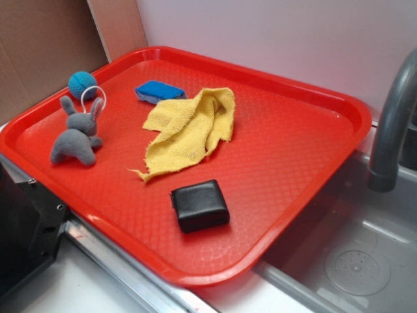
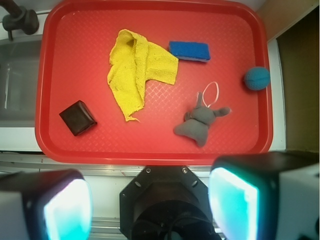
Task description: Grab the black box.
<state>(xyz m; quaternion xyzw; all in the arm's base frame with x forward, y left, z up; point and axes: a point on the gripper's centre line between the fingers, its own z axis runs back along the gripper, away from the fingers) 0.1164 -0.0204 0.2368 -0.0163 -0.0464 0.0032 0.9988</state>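
Nothing is done yet: your gripper (image 2: pixel 150 200) sits high above the tray's (image 1: pixel 339 140) near edge, well apart from everything, jaws wide and empty. The black box (image 1: pixel 200 205) lies untouched near the tray's front, below the yellow cloth (image 1: pixel 189 130). It looks matte, low, round-cornered.

1. The red tray (image 2: pixel 152 152) filled most of the wrist view.
2. The black box (image 2: pixel 78 117) lay near the tray's left edge, apart from everything else.
3. The yellow cloth (image 2: pixel 136 70) lay crumpled right of it, further away.
4. The blue sponge (image 2: pixel 189 51) sat just right of the cloth.
5. The grey bunny (image 2: pixel 200 123) lay nearer, the blue ball (image 2: pixel 257 78) by the right rim.
6. The gripper (image 2: pixel 150 205) hung at the near edge, fingers (image 2: pixel 65 207) spread wide.
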